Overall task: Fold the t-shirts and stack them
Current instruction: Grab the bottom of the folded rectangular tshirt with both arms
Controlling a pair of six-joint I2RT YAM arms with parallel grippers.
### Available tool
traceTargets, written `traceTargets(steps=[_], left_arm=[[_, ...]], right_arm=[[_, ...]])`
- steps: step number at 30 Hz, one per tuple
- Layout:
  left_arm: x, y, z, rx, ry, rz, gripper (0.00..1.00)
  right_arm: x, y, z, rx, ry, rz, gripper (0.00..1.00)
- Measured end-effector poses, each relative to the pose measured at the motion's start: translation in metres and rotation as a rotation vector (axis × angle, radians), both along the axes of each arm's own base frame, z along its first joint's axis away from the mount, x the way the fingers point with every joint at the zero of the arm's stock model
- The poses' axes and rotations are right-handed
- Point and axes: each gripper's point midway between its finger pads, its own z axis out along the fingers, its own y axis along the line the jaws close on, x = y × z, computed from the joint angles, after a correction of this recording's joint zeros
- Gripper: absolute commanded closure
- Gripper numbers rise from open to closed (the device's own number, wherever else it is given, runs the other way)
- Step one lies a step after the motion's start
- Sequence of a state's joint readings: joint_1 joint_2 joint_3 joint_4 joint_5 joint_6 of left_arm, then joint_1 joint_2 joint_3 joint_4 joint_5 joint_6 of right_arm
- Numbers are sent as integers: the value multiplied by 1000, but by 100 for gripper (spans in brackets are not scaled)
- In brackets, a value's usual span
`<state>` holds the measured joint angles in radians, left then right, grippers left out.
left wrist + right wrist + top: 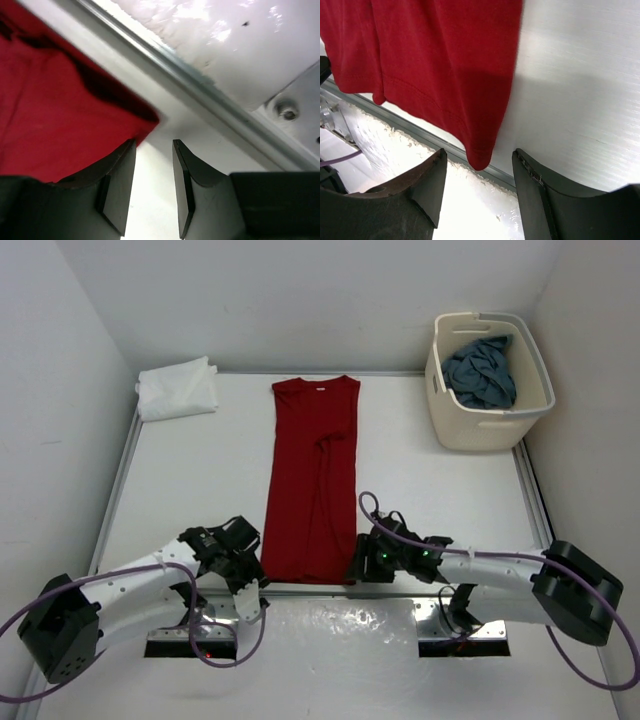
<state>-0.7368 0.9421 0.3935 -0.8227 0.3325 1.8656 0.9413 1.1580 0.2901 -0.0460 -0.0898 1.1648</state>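
We see the white table (200,470) from above, with both arms reaching in from its near edge. The red t-shirt (312,485) lies flat down the middle of the table as a long, narrow strip. Its sides are folded inward, its collar is at the far end, and its hem is at the near edge beside the metal rail (210,85). A few soft creases gather near its middle. The cream laundry basket (480,430) stands at the far right corner. The white t-shirt (177,388) lies folded in a compact bundle at the far left corner. The blue-grey t-shirt (482,375) sits crumpled inside the basket.

The left gripper (154,185) is low at the near left corner of the red hem. We see its jaws parted with only bare table between them, and the cloth corner just beside one finger. The right gripper (479,195) is at the near right corner of the hem. Its jaws stand well apart, released, with the hem corner lying loose just ahead of the gap.
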Motion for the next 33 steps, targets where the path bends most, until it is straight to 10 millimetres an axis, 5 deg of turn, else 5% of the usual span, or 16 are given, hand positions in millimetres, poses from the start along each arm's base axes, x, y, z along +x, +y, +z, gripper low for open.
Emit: traceTargets(steps=[18, 23, 27, 33], left_arm=[[5, -23, -6, -79, 12, 52, 78], [6, -23, -8, -76, 16, 58, 99], [5, -24, -6, -77, 42, 114, 100], [29, -53, 42, -187, 85, 300, 100]], right_arm=[[0, 19, -6, 10, 58, 51, 68], [-3, 15, -11, -2, 68, 46, 100], [-2, 13, -12, -5, 74, 35, 100], [16, 2, -5, -50, 74, -8, 100]])
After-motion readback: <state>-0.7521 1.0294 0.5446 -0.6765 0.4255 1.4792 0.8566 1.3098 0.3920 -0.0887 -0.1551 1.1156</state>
